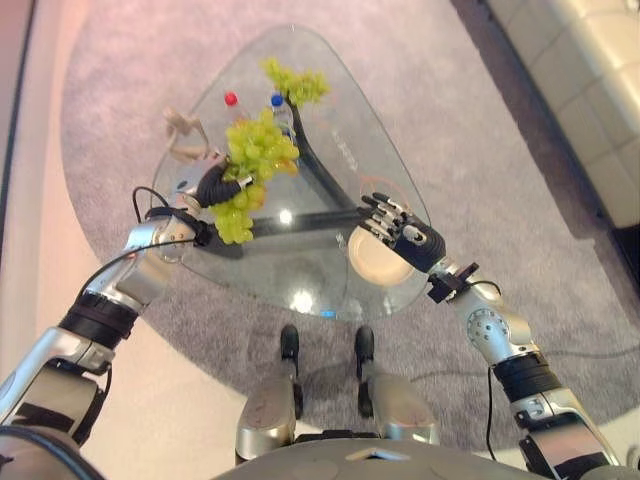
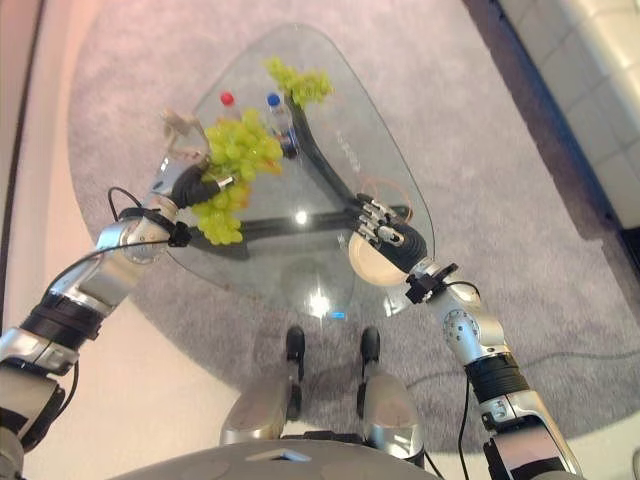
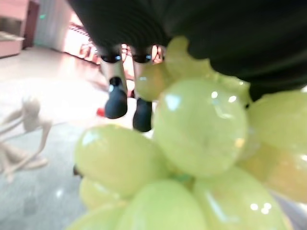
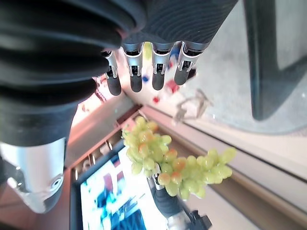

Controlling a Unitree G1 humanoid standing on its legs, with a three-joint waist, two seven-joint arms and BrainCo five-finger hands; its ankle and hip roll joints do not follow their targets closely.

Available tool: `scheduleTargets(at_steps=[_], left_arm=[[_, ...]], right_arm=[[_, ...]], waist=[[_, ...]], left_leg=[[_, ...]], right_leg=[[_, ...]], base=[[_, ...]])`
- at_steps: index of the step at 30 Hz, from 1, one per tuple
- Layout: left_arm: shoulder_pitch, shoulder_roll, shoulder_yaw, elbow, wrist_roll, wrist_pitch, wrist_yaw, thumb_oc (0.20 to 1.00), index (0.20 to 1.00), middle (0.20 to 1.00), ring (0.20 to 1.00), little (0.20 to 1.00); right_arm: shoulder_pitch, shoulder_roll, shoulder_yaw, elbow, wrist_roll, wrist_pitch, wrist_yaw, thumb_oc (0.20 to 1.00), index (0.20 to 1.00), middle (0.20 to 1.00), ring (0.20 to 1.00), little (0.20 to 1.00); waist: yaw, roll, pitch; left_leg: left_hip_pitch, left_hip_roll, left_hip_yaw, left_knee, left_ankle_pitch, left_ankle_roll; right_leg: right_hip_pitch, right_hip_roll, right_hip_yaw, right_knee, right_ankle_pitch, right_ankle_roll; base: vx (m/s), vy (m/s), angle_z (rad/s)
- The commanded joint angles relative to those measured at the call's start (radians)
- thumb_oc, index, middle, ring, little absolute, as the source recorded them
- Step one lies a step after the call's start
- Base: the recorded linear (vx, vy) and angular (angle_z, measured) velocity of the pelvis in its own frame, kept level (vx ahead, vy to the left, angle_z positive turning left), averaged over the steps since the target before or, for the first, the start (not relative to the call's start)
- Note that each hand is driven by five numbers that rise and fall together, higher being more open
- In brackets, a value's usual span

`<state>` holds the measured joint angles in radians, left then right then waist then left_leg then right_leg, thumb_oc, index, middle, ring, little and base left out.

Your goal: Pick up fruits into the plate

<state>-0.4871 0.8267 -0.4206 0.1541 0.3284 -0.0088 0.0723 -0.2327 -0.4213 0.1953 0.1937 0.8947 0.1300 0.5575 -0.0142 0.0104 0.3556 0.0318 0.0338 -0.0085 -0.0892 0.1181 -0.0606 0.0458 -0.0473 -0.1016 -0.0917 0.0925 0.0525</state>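
My left hand [image 1: 214,186] is shut on a large bunch of green grapes [image 1: 255,160] and holds it in the air over the left side of the glass table [image 1: 330,150]. In the left wrist view the grapes [image 3: 201,129] press close under the hand, beside its fingers [image 3: 116,98]. A second, smaller bunch of grapes [image 1: 297,85] lies at the table's far end. A cream round plate [image 1: 372,266] sits near the table's near right edge. My right hand [image 1: 402,230] hovers open at the plate's far edge, fingers [image 4: 136,79] straight. The held bunch [image 4: 172,163] also shows in the right wrist view.
Two small bottles, one red-capped [image 1: 231,99] and one blue-capped [image 1: 277,100], stand near the far grapes. A pale beige figure [image 1: 186,138] lies at the table's left edge. A grey round rug [image 1: 480,130] lies under the table; a light sofa [image 1: 600,90] stands at the right.
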Motion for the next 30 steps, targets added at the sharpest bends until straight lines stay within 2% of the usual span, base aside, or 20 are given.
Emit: scheduleTargets(at_steps=[1,3,6,13,19,30], left_arm=[[0.002,0.007,0.014,-0.048,0.119,-0.088,-0.058,0.2,0.2,0.2,0.2,0.2],[-0.006,0.013,-0.001,-0.061,0.142,-0.093,-0.075,0.2,0.2,0.2,0.2,0.2],[-0.055,0.038,-0.058,-0.106,0.213,-0.109,-0.129,0.2,0.2,0.2,0.2,0.2],[-0.118,0.047,-0.106,-0.172,0.24,-0.125,-0.193,0.2,0.2,0.2,0.2,0.2],[-0.127,0.043,-0.13,-0.212,0.259,-0.171,-0.256,0.2,0.2,0.2,0.2,0.2],[-0.12,0.05,-0.163,-0.272,0.272,-0.232,-0.362,0.2,0.2,0.2,0.2,0.2]], right_arm=[[0.085,0.003,0.028,-0.089,0.134,0.082,0.077,1.0,1.0,1.0,1.0,1.0],[0.089,0.003,0.038,-0.104,0.151,0.098,0.076,1.0,1.0,1.0,1.0,1.0],[0.096,-0.004,0.078,-0.151,0.177,0.167,0.058,1.0,1.0,1.0,1.0,1.0],[0.101,-0.008,0.12,-0.178,0.223,0.223,0.02,1.0,1.0,1.0,1.0,1.0],[0.119,0.0,0.147,-0.165,0.222,0.255,0.005,1.0,1.0,1.0,1.0,1.0],[0.129,0.004,0.162,-0.131,0.239,0.25,0.001,1.0,1.0,1.0,1.0,1.0]], waist=[[0.022,-0.013,-0.175],[0.025,-0.012,-0.184],[0.035,-0.01,-0.215],[0.05,-0.01,-0.238],[0.058,-0.008,-0.248],[0.06,-0.002,-0.249]], left_leg=[[0.048,-0.049,-0.013,0.069,-0.192,0.022],[0.057,-0.05,-0.013,0.065,-0.194,0.022],[0.095,-0.052,-0.017,0.046,-0.198,0.021],[0.121,-0.054,-0.019,0.04,-0.204,0.019],[0.139,-0.052,-0.015,0.029,-0.203,0.016],[0.154,-0.045,0.003,0.022,-0.204,0.011]], right_leg=[[0.024,-0.04,-0.028,0.101,-0.141,0.054],[0.036,-0.042,-0.036,0.095,-0.141,0.056],[0.078,-0.052,-0.068,0.072,-0.139,0.064],[0.112,-0.061,-0.103,0.056,-0.137,0.07],[0.132,-0.066,-0.121,0.035,-0.128,0.073],[0.144,-0.073,-0.136,0.025,-0.123,0.078]], base=[[0.04,0.006,0.16],[0.06,0.014,0.2],[0.07,0.022,0.26],[0.02,0.009,0.17],[0.01,0.011,0.09],[0.0,0.002,0.01]])
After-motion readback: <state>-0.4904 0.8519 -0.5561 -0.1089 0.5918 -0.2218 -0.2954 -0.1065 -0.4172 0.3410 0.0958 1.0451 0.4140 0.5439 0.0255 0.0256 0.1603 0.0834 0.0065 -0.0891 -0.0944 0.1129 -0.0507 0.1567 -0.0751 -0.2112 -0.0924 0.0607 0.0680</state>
